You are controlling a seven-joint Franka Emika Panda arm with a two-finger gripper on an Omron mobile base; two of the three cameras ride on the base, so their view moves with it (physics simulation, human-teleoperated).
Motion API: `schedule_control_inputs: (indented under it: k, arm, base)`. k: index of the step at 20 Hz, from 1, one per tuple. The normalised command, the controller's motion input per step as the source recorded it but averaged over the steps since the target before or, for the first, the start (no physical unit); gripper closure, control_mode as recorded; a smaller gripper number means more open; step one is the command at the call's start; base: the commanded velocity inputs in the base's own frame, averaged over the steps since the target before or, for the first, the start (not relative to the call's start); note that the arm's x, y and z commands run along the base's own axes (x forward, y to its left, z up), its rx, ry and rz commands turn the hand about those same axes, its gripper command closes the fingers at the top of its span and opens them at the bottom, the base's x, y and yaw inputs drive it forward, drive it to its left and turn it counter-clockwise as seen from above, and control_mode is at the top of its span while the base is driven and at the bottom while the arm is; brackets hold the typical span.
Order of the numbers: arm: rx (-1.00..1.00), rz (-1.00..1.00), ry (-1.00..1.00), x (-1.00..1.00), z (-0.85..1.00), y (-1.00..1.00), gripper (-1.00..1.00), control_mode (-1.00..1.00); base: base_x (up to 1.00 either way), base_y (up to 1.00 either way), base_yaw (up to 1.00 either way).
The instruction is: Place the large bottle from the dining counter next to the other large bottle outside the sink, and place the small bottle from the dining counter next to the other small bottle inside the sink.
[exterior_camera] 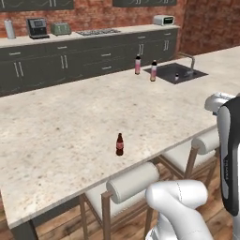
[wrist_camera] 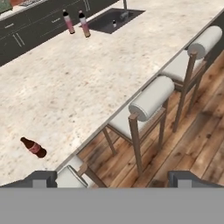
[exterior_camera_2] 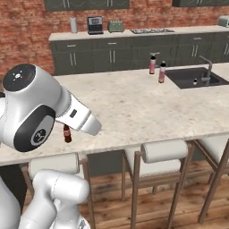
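- small bottle (exterior_camera: 120, 144) upright near dining counter (exterior_camera: 56, 122) front edge, about 9 o'clock in hand view
- two large bottles (exterior_camera: 138, 64) (exterior_camera: 153, 71) paired at sink (exterior_camera: 178, 72), 11 o'clock
- gripper (wrist_camera: 112, 178) fingers spread, empty; risk: hasty approach topples the slim bottle

Both base views look across the dining counter (exterior_camera: 70, 126) toward the sink (exterior_camera: 176, 72); the hand view tilts down.
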Motion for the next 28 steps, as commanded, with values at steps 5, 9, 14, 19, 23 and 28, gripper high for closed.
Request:
schedule_control_inputs:
  k: [5, 9, 14, 19, 23, 28]
  arm:
    - [0.0, 0.0, 0.0, 0.0, 0.0, 0.0, -1.0, 1.0]
    - [0.0, 0.0, 0.0, 0.0, 0.0, 0.0, -1.0, 1.0]
    - [0.0, 0.0, 0.0, 0.0, 0.0, 0.0, -1.0, 1.0]
    - [0.0, 0.0, 0.0, 0.0, 0.0, 0.0, -1.0, 1.0]
    - [0.0, 0.0, 0.0, 0.0, 0.0, 0.0, -1.0, 1.0]
    - [0.0, 0.0, 0.0, 0.0, 0.0, 0.0, -1.0, 1.0]
  base:
    - [-0.07, 0.0, 0.25]
    - [-0.08, 0.0, 0.25]
    - [-0.09, 0.0, 0.25]
    - [-0.08, 0.05, 0.25]
    - [-0.13, 0.28, 0.24]
    - [-0.64, 0.63, 0.13]
